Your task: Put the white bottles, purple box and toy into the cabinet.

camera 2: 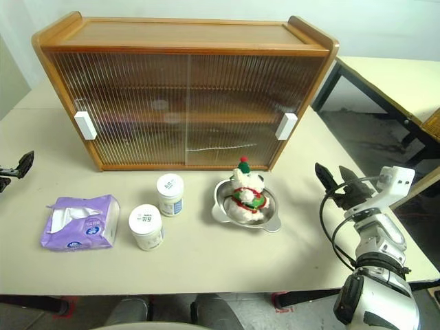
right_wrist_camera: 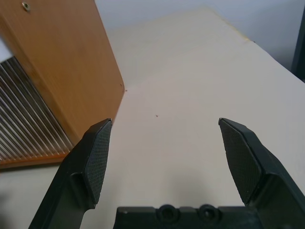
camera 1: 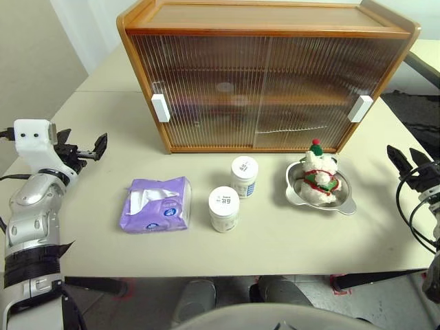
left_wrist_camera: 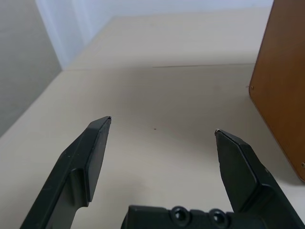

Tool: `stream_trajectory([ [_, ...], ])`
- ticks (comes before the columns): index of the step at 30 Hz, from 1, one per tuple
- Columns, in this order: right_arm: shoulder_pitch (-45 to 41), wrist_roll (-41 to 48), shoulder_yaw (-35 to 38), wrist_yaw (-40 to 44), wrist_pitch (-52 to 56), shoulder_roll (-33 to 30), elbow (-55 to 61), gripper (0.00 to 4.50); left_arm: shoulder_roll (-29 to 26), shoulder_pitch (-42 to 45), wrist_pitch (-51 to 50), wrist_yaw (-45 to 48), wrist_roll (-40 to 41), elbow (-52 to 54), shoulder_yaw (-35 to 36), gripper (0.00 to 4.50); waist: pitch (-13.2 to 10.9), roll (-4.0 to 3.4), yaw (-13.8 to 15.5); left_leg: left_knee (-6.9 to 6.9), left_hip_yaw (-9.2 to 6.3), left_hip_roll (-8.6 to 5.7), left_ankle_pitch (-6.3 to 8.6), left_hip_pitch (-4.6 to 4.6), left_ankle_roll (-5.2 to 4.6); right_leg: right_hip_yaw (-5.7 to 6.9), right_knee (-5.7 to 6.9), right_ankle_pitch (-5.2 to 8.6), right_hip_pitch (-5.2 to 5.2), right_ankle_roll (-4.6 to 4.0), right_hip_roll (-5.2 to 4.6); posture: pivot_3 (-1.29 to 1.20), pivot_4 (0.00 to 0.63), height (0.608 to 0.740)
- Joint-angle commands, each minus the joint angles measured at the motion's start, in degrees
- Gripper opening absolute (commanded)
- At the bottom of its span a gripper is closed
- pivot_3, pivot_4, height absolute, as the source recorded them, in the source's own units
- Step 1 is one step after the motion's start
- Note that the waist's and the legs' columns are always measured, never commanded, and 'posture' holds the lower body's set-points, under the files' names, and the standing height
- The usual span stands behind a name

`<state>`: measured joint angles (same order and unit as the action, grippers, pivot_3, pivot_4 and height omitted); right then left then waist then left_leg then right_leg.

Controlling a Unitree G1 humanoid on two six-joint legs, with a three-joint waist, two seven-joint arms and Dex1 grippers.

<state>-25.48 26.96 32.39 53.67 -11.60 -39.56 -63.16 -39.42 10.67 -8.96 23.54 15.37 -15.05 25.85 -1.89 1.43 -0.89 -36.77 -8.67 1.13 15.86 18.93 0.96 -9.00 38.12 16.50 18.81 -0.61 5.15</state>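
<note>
Your left gripper (left_wrist_camera: 162, 129) and right gripper (right_wrist_camera: 164, 125) hang with jaws spread wide, holding nothing, over the tabletop near its left and right edges. The cabinet (camera 1: 268, 75) stands shut at the back. Before it, toward the front edge: purple box (camera 1: 156, 204), two white bottles (camera 1: 224, 208), toy (camera 1: 318, 180) in its dish.

Beige table (camera 1: 103, 103) — cabinet (camera 1: 268, 75), purple box (camera 1: 156, 204), bottles (camera 1: 224, 208), dish (camera 1: 342, 201).

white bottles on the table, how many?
2. One white bottle stands nearer the cabinet; the other white bottle is nearer the table's front edge, beside the purple box.
</note>
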Motion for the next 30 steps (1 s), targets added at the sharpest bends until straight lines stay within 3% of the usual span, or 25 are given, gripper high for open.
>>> stream_trajectory([
  [1, 0.3, 0.2, 0.3, -0.1, -0.2, -0.4, 0.8, 4.48, 0.3, 0.6, 0.4, 0.2, -0.7, -1.0, -0.9, 4.5, 0.0, 0.0, -0.3, 0.0, 0.0, 0.0, 0.01, 0.0, 0.0, 0.0, 0.0, 0.0, 0.0, 0.0, 0.0, -0.02, 0.022, 0.74],
  [10, -1.3, -0.4, -0.4, -0.1, -0.1, -0.4, 0.4, 4.48, 0.0, -0.2, 0.6, -0.1, -0.3, -0.1, 0.0, 4.5, 0.0, 0.0, -0.6, 0.0, -0.04, -0.39, 0.02, -0.01, -0.01, 0.02, 0.0, 0.0, -0.01, 0.03, 0.01, -0.02, 0.017, 0.74],
  [17, 1.7, 1.2, 1.6, 2.3, 1.2, -3.7, 0.9, 4.48, 1.6, -0.4, 3.5, -0.6, -0.2, -3.4, 0.2, 4.5, 0.1, -0.07, -0.5, -0.01, -0.08, -0.4, 0.02, 0.02, -0.01, 0.04, -0.01, 0.07, -0.05, 0.15, -0.09, -0.03, 0.005, 0.74],
  [20, 2.9, 4.4, 2.6, 10.1, 4.5, -3.7, 3.4, 4.48, 2.2, -1.7, 3.8, -0.5, 0.2, -2.2, 0.5, 4.5, 0.1, -0.01, -0.6, -0.02, -0.02, -0.54, 0.03, 0.01, -0.02, 0.04, -0.01, 0.08, -0.08, 0.18, -0.1, -0.01, 0.004, 0.74],
  [24, 7.1, 11.9, 2.5, 24.0, 18.2, -4.7, 15.8, 4.48, 2.1, -2.9, 4.4, 2.3, 3.5, 1.0, 2.3, 4.5, 0.1, 0.0, -0.8, -0.05, 0.08, -0.6, 0.0, 0.0, 0.02, 0.07, 0.0, 0.17, -0.1, 0.19, 0.02, -0.01, 0.004, 0.74],
  [27, 12.3, 15.1, 0.2, 29.5, 26.8, -5.2, 27.8, 4.5, 1.6, -4.2, 5.2, 5.0, 5.2, 2.8, 3.2, 3.87, 0.1, -0.01, -0.7, -0.1, 0.1, -0.68, -0.09, -0.06, 0.16, 0.11, 0.01, 0.36, -0.28, 0.13, 0.13, -0.01, 0.005, 0.74],
  [30, 18.9, 17.4, -2.4, 31.2, 33.4, -5.4, 42.2, 4.5, 1.1, -4.9, 6.4, 9.5, 7.8, 5.3, 3.5, 2.89, 0.2, 0.13, -0.7, -0.16, 0.14, -0.73, -0.17, -0.05, 0.32, 0.17, 0.01, 0.8, -0.5, -0.15, 0.12, -0.03, 0.011, 0.74],
])
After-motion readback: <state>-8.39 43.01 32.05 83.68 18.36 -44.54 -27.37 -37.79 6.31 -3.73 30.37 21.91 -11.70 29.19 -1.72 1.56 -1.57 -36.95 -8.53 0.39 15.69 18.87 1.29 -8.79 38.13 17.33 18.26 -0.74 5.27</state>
